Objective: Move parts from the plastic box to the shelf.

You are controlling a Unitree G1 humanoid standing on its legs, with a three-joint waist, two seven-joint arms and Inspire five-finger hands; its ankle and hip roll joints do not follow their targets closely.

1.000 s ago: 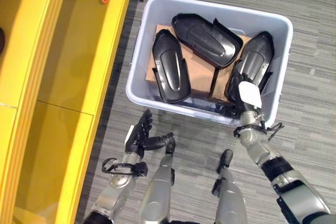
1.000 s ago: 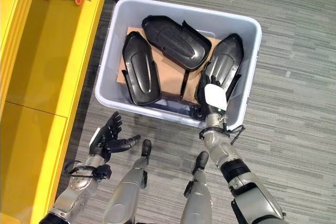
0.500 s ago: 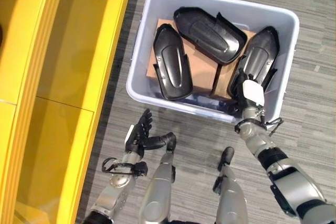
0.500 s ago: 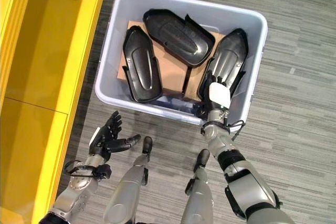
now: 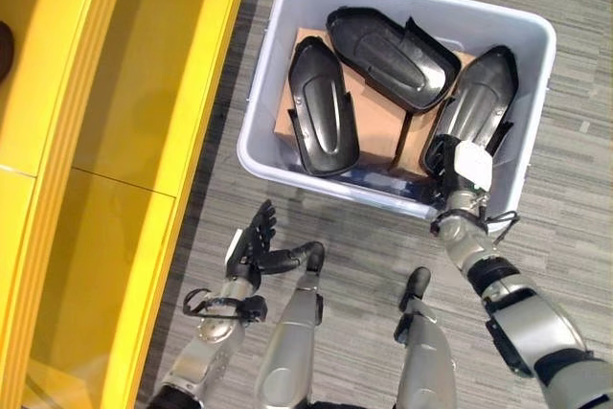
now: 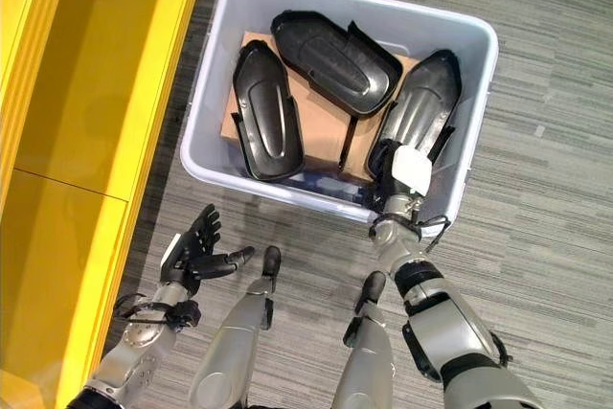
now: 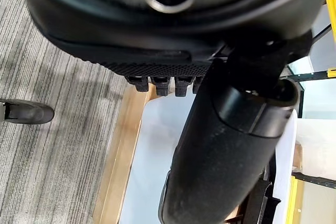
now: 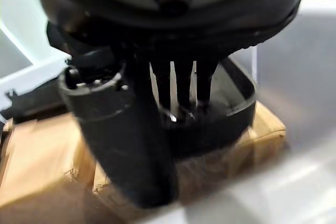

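While the right hand [image 5: 462, 171] reaches over the near wall of the plastic box [image 5: 512, 174], its fingers run straight down onto the near end of the right-most part [image 5: 476, 110] — extended, touching the shell, not yet curled round it. Three black moulded parts lie inside the box on brown cardboard [image 5: 369, 131], none yet on the yellow shelf [image 5: 134, 93] beside it; they look like thin, stiff, light shells with smooth, probably slick faces — best gripped by a raised rim edge, not the curved back. Left hand [image 5: 254, 244] hangs outside the box, near the shelf, fingers spread and empty.
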